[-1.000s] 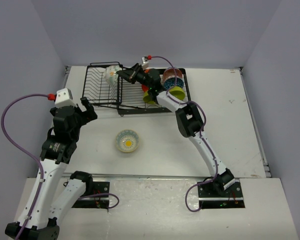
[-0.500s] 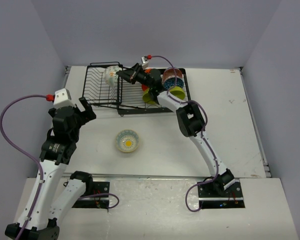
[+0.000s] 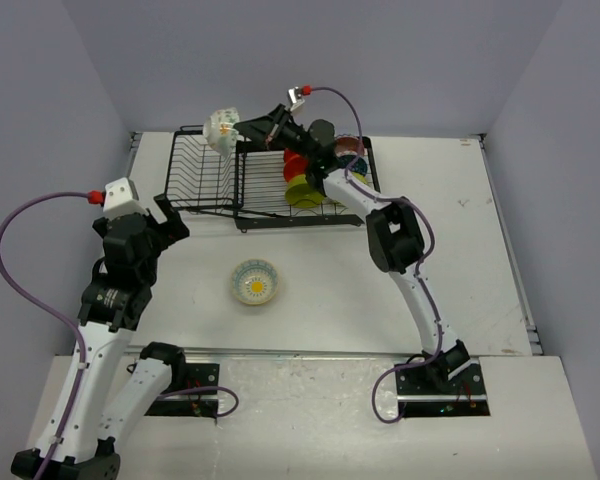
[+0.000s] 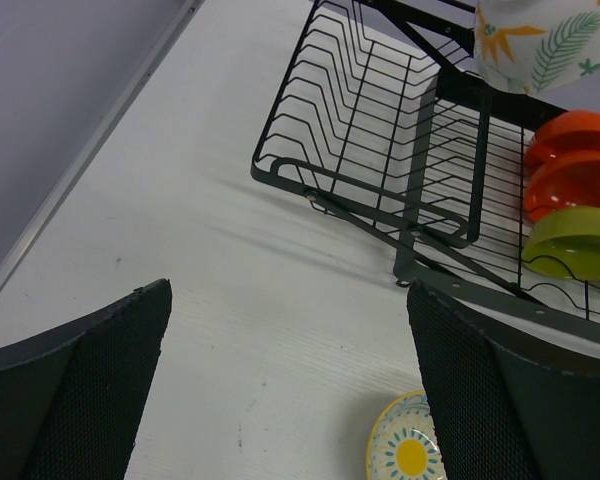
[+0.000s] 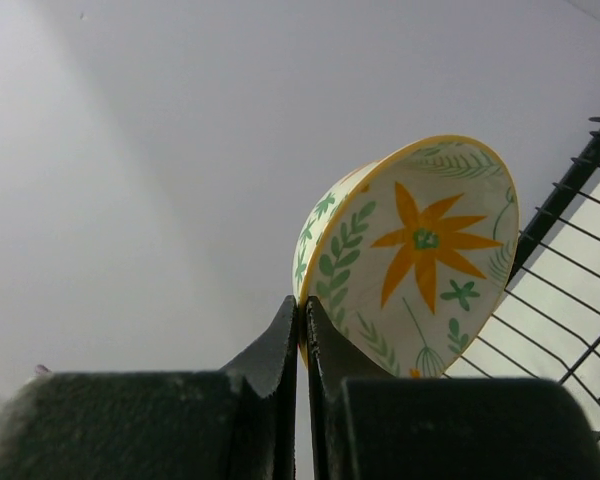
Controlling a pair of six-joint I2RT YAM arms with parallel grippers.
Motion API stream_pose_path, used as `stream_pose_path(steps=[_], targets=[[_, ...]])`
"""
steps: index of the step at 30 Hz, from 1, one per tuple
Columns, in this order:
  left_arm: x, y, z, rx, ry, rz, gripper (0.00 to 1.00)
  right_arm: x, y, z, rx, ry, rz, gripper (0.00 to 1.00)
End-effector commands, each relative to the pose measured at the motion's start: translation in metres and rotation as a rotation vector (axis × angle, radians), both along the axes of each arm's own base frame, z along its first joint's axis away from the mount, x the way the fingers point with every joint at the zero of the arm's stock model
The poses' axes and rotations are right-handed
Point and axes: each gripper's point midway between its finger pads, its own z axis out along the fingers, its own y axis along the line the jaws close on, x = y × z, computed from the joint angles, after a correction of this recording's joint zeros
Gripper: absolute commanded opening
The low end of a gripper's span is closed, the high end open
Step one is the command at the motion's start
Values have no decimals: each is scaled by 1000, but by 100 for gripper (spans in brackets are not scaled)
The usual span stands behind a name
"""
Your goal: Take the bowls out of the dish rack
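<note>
White table (image 3: 460,250) under plain lilac-grey walls carries the black wire dish rack (image 3: 195,175) along its far edge, left of centre. Above that far edge the right gripper (image 3: 242,133) is pressed together on the rim of a floral bowl (image 3: 222,128), holding it tilted in the air over the rack. Over the table's left side, the left gripper (image 3: 170,222) hangs spread wide and empty. A second floral bowl (image 3: 255,281) sits nearer the near edge. An orange-red bowl (image 3: 294,163) and a lime green bowl (image 3: 303,190) stand in the rack, with others apparently half hidden behind the arm. The held bowl looks glazed and rigid, probably slick and easily chipped. A rim pinch suits it, though it may pivot.
</note>
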Motion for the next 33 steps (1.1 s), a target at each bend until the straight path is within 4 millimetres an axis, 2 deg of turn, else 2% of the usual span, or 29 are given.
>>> stream_pose_path(steps=[1,4,8,12,13,15,16,18,22,25,27,31,33], targets=[[0,8,8,2,-31,37,100,-31,-20,73,89,-184,33,0],[-1,11,9,1,-33,55,100,-46,-27,81,63,-237,41,0],[-5,19,12,-1,-45,103,100,-67,-53,99,15,-288,-3,0],[-8,23,13,-1,-53,122,100,-84,-71,98,2,-292,10,0],[-8,25,13,1,-56,132,100,-90,-75,85,-8,-278,26,0],[-9,26,13,1,-58,140,100,-99,-85,90,-6,-287,26,0],[-9,27,14,-1,-63,142,100,-98,-86,79,-28,-253,24,0],[-11,28,15,-1,-69,146,100,-94,-94,73,-40,-226,12,0],[-12,29,16,-3,-76,151,100,-84,-104,44,-56,-113,7,0],[-11,28,15,-2,-74,149,100,-82,-105,27,-63,-48,22,0],[-10,29,14,0,-71,152,100,-88,-106,26,-44,-40,31,0],[-10,29,15,0,-73,152,100,-98,-111,11,-60,-20,30,0],[-10,29,15,0,-73,152,100,-106,-113,16,-60,-47,31,0]])
